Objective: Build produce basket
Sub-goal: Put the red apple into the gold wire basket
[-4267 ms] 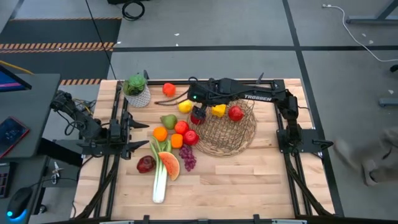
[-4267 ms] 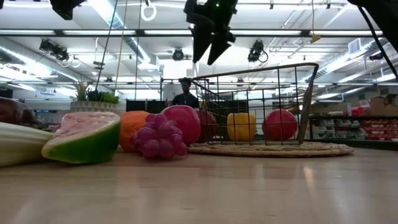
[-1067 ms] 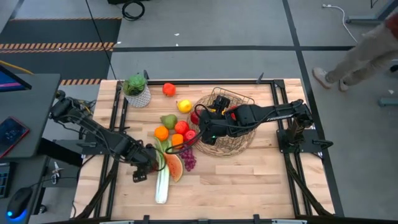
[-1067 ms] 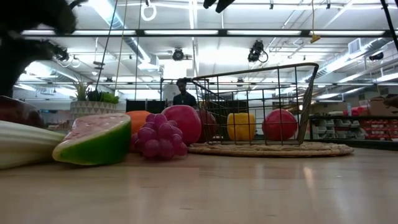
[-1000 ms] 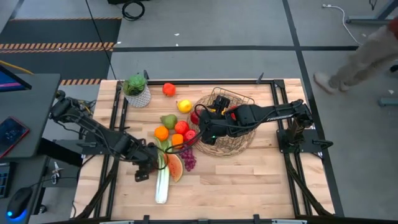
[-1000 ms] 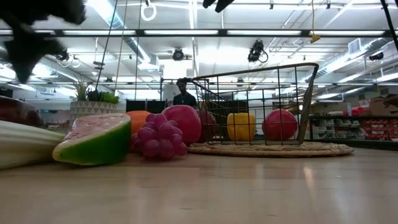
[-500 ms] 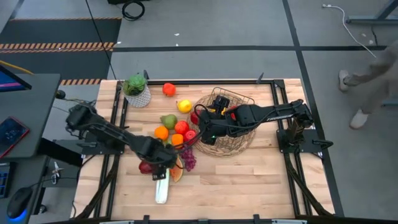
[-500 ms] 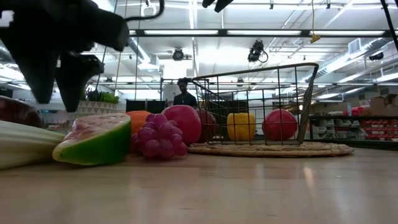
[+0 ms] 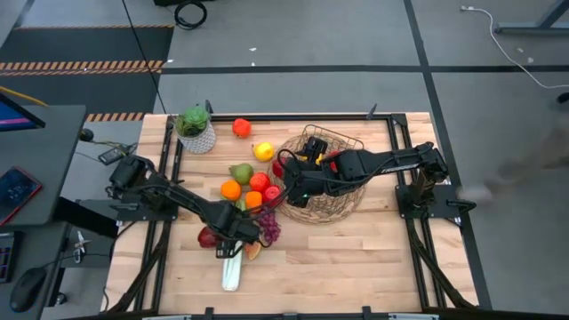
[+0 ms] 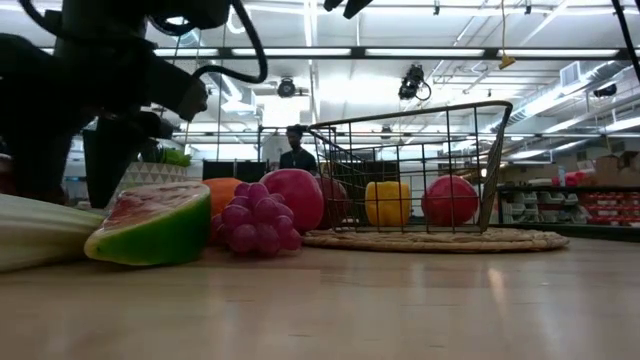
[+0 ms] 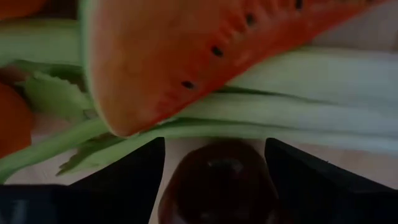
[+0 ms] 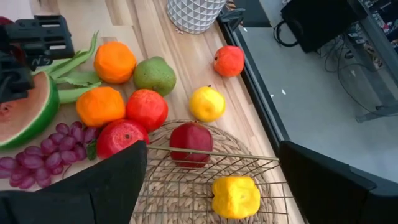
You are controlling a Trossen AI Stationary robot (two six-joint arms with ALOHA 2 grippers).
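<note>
The wire basket [image 9: 348, 203] stands right of centre and holds a yellow piece [image 12: 235, 196] and red apples [image 12: 191, 143]. Left of it, the rest of the produce lies on the table: oranges, a pear, a lemon, red apples, grapes [image 9: 268, 228], a watermelon slice [image 10: 140, 222] and a leek [image 9: 230, 267]. My left gripper [image 9: 222, 237] points down over a dark red apple [image 11: 217, 183]. One finger stands on each side of the apple, next to the leek. My right gripper [image 12: 211, 149] hangs open above the basket's left rim. My left gripper comes from above, and the dark red apple [image 11: 217, 183] fills the gap between its two fingers. The apple rests on the table. Whether the fingers touch it cannot be told in the shadow.
A white pot with a green plant [image 9: 196, 131] stands at the far left corner, with a small orange-red fruit [image 9: 241, 127] beside it. Bare wood stretches along the near edge and the near right. A person stands far behind the table [image 10: 297, 150].
My left gripper has swung toward the table's right and sunk, tipping downward as it went. It has gone from beside the leek's left to low over the dark red apple. The watermelon slice and the leek have moved slightly to the right, and my right arm has risen and shifted.
</note>
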